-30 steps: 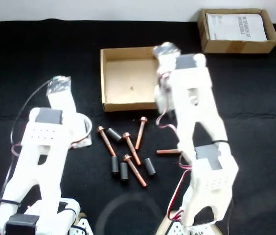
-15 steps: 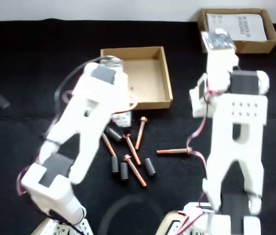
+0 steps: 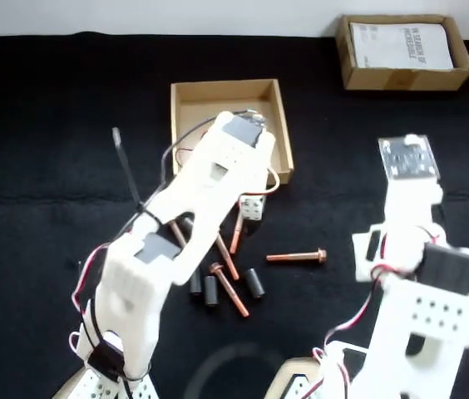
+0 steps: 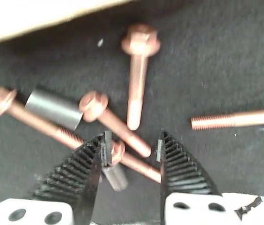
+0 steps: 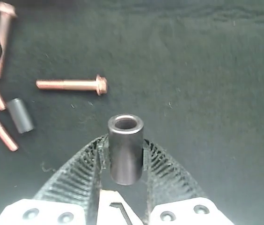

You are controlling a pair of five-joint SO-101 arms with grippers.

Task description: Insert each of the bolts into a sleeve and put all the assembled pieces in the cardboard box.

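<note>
Two arms over a black desk, one holding a sleeve, with bolts scattered in front of the cardboard box.

On the desk (image 3: 51, 100), the left arm (image 3: 193, 208) reaches across the front wall of the cardboard box (image 3: 175, 108), and the right arm (image 3: 417, 274) stands well apart from it. The left end effector (image 4: 133, 143) hangs with its fingers apart just above the bolts (image 4: 139, 79). The right end effector (image 5: 125, 157) is clamped on a sleeve (image 5: 126, 140), whose open bore shows. A lone bolt (image 3: 295, 258) lies between the arms, and loose sleeves (image 3: 254, 283) lie among the bolts near the box.
</note>
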